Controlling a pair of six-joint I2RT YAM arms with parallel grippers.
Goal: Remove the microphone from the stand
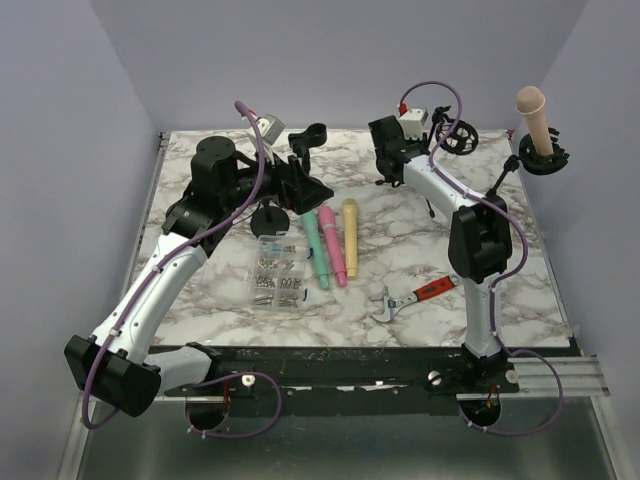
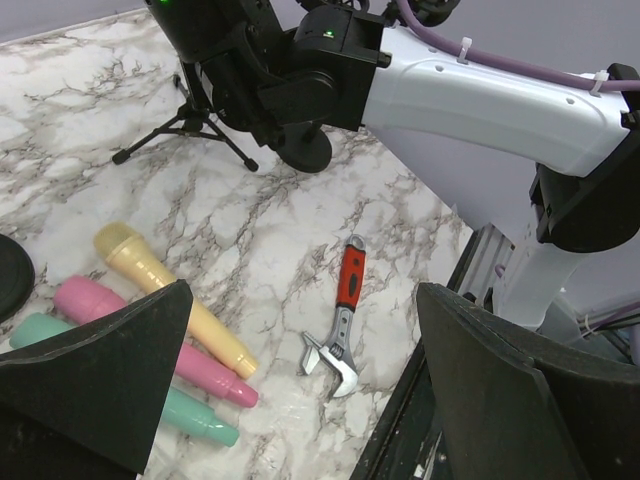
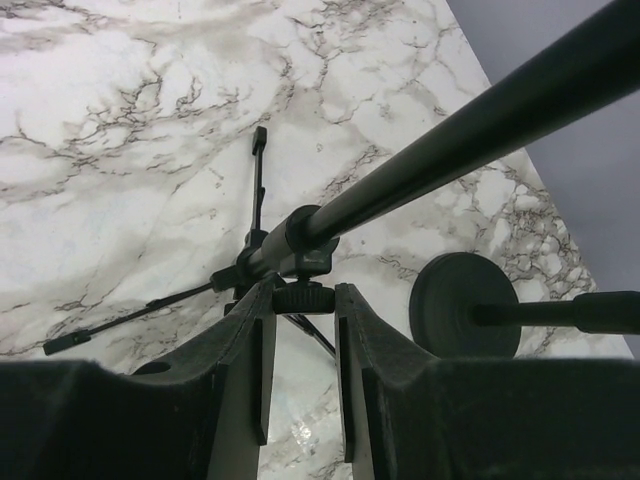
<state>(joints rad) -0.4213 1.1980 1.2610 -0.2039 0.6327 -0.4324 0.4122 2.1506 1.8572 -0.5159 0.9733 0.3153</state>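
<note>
A beige microphone [image 1: 530, 113] stands upright in a black clip [image 1: 546, 158] at the far right, high above the table. My right gripper [image 1: 386, 168] is at the back centre. In the right wrist view my right gripper [image 3: 303, 305] is shut on the small black knob [image 3: 305, 296] at the joint of a tripod stand [image 3: 258, 255], whose pole [image 3: 470, 135] rises to the upper right. My left gripper [image 1: 304, 190] is left of it, and in the left wrist view my left gripper [image 2: 303, 330] is wide open and empty above the table.
Green [image 1: 318, 252], pink [image 1: 333, 245] and yellow [image 1: 350, 238] microphones lie side by side mid-table. A clear box of screws [image 1: 278, 272] sits to their left. A red-handled wrench [image 1: 410, 298] lies near the front. A round-base stand [image 1: 270, 216] has an empty clip [image 1: 310, 135]. Another round base [image 3: 465, 305] is beside the tripod.
</note>
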